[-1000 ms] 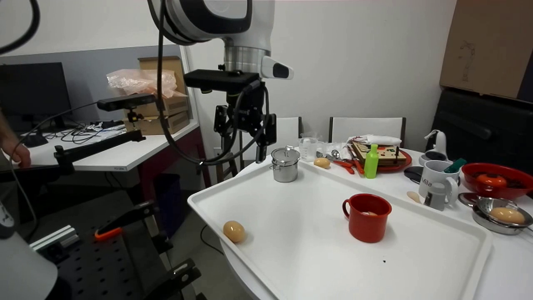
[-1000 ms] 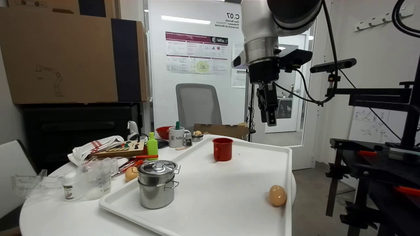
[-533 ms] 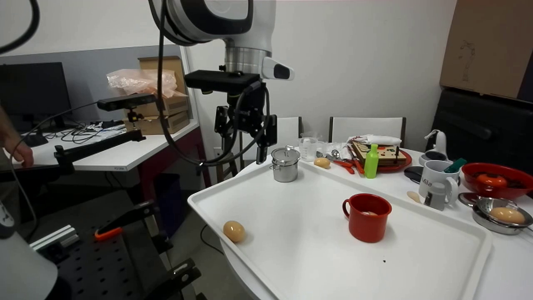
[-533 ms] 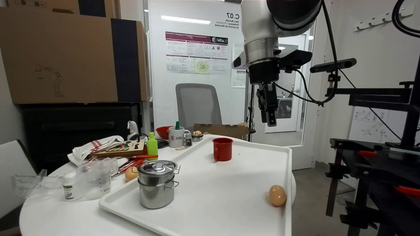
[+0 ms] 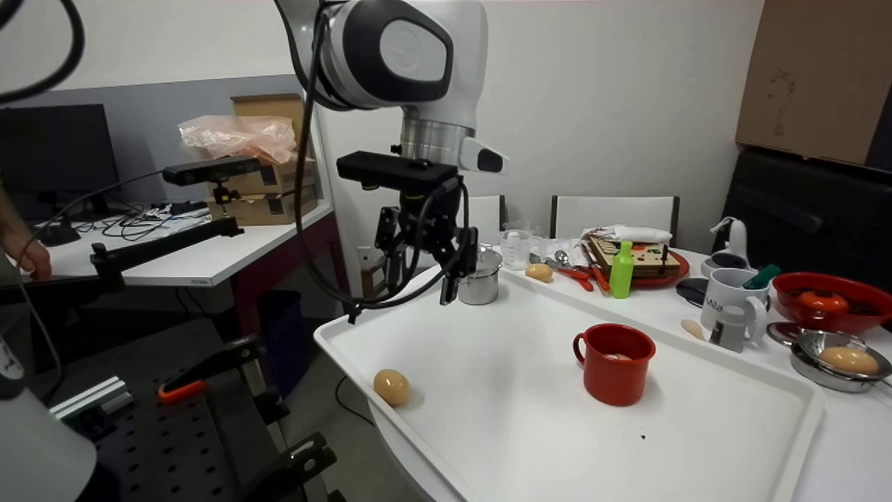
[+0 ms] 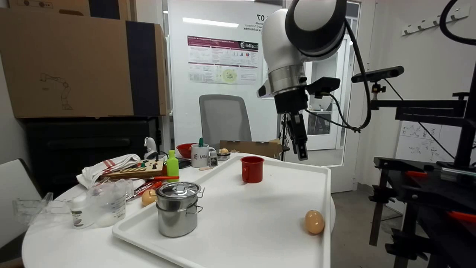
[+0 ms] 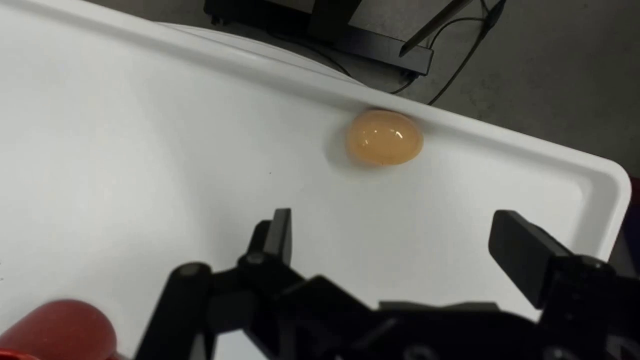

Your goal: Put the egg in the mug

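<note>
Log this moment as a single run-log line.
fingers: open, empty, above white tray | brown egg: on tray, beside rim, ungrasped | red mug: upright on tray | placement: not yet done

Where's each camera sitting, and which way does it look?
Wrist view: carried on the arm, looking down at the egg; the open pincer shows.
In an exterior view: higher than the red mug, looking down across the tray; arm and pincer show.
In an exterior view: near the silver pot, looking past it towards the red mug; arm and pincer show.
Both exterior views share the egg, red mug and silver pot.
</note>
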Robot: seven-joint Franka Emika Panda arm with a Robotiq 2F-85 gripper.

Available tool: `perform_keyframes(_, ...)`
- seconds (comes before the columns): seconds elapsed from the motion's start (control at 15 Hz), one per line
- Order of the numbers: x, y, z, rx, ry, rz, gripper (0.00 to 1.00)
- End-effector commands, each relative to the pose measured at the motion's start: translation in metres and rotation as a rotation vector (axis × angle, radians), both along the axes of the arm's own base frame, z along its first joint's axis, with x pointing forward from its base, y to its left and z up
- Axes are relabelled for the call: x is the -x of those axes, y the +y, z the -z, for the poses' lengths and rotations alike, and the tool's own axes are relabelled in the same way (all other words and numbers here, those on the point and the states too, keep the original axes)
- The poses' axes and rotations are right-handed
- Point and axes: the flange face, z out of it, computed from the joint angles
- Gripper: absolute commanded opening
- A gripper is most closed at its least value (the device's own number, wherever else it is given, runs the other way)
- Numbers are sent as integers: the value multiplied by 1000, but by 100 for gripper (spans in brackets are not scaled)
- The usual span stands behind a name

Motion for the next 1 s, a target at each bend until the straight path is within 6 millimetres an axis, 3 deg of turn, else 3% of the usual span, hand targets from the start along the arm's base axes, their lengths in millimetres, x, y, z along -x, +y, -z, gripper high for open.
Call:
perform_keyframes(0.0,-23,7,32,-19,64,-13,100)
perform_keyframes(0.6,-37,15,60,-31,118,0,100)
perform_keyframes(0.93,-35,13,90,17,124,64,100)
